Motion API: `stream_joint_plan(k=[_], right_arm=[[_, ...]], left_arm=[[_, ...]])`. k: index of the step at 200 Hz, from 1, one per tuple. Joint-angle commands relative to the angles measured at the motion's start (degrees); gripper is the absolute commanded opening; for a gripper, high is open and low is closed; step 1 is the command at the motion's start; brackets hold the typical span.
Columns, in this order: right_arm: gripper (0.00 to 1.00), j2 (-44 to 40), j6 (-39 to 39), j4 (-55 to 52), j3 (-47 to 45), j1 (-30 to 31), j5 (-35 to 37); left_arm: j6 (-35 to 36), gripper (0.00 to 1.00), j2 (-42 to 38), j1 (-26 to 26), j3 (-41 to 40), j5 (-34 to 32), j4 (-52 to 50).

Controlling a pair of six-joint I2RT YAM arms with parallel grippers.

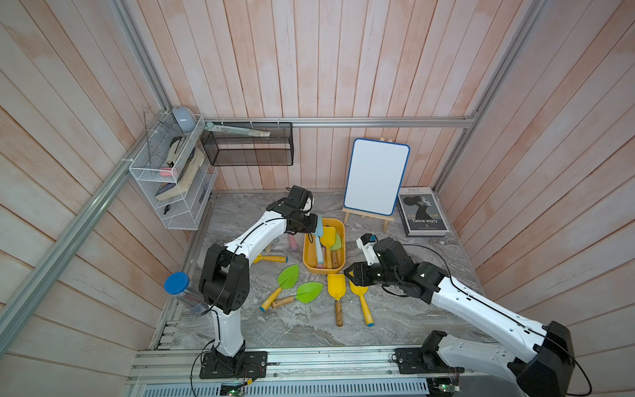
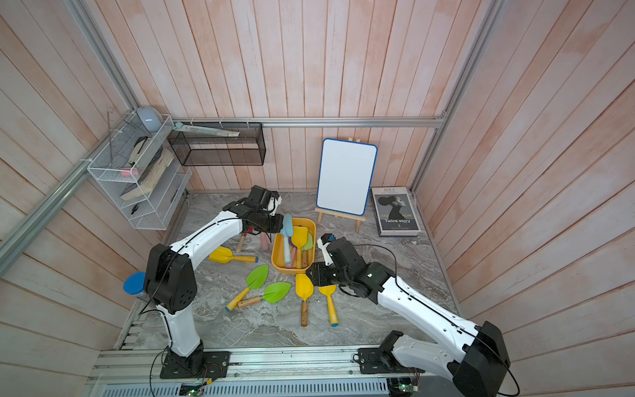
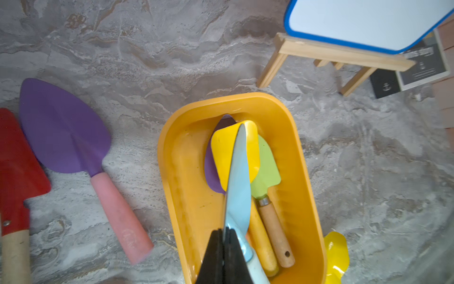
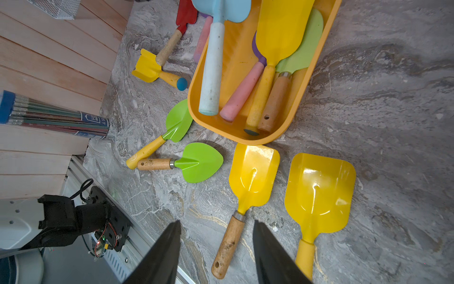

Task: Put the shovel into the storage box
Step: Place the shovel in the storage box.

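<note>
The left pincer [image 3: 224,232] is clenched on the blade of the blue shovel [image 3: 238,172], which is held edge-on above the storage box [image 3: 184,209]. The shovel's long axis follows the box's length, with the blade tip toward the whiteboard [image 3: 368,19] and the handle sloping down into the near end. A yellow shovel [image 3: 221,152], green shovel [image 3: 266,169] and purple shovel [image 3: 211,172] lie beneath it. The right pincer [image 4: 216,222], released, hovers over a wooden-handled shovel [image 4: 253,172] on the worktop [image 4: 368,98].
</note>
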Motion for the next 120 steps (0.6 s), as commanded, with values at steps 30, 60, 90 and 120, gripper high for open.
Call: stream_joint_plan(k=[30,60,90,120], right_arm=[[0.53,-0.8,-0.3,-0.1,-1.4,0.2,0.9],[0.52,0.0,-0.3,0.1,-1.5,0.2,0.8],[0.52,0.6,-0.4,0.2,-1.5,0.2,0.7],[0.53,1.1,-0.6,0.3,-1.4,0.2,0.7]], left_arm=[[3.8,0.0,3.5,0.1,4.0,-6.5,-2.3],[4.4,0.0,5.2,0.1,5.1,-7.3,-2.3],[4.9,0.0,7.1,0.1,5.6,-7.1,-2.5],[4.7,0.0,9.0,0.2,5.6,-5.4,-2.1]])
